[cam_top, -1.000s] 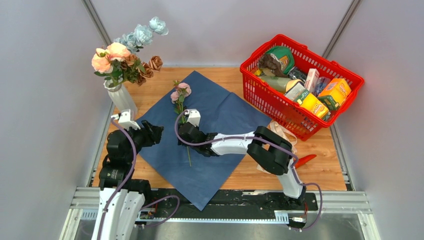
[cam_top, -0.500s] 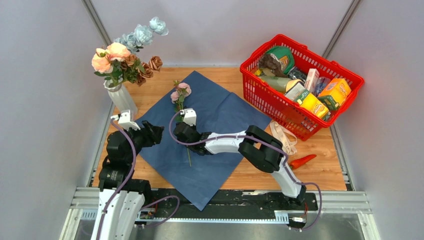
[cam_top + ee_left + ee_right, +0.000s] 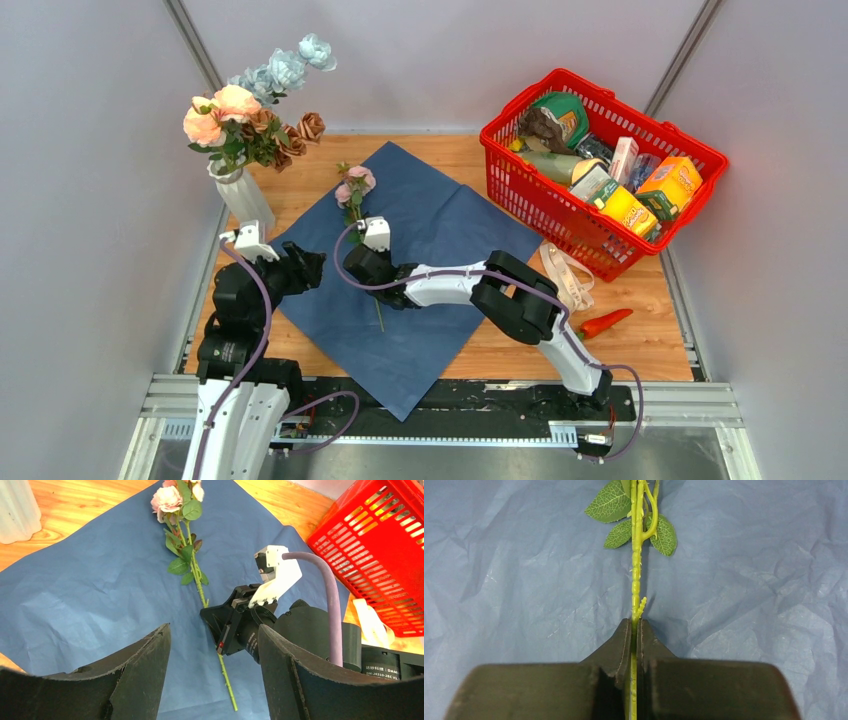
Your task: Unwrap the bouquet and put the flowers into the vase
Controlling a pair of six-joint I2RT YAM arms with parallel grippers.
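1. Between the earlier top-view frames and this one, the right gripper (image 3: 362,268) has slid toward the table's left edge. Its jaws have closed, and the loose flower (image 3: 352,186) has shifted slightly left with it.
2. Top view. The loose flower lies on the blue paper (image 3: 440,230) spread over the middle of the table (image 3: 640,300), its pink bloom toward the far edge and its stem end toward the near edge. The right gripper sits over mid-stem. The left gripper (image 3: 305,268) stands just to its left, over the paper's left corner and apart from the stem. The vase (image 3: 243,196) stands upright at the far-left corner and holds the other flowers (image 3: 245,115). A red basket (image 3: 575,76) fills the far-right corner.
3. Left wrist view. The left fingers (image 3: 145,665) are spread wide and hold nothing. Beyond them the right gripper (image 3: 212,617) meets the loose flower (image 3: 197,575) below its leaves. Only the base of the vase (image 3: 17,510) shows, at upper left.
4. Right wrist view. Only this view shows the grip itself. The jaws of the right gripper (image 3: 634,630) are pressed together on the green stem of the loose flower (image 3: 636,570), just below the lowest leaves and over creased blue paper (image 3: 524,580).
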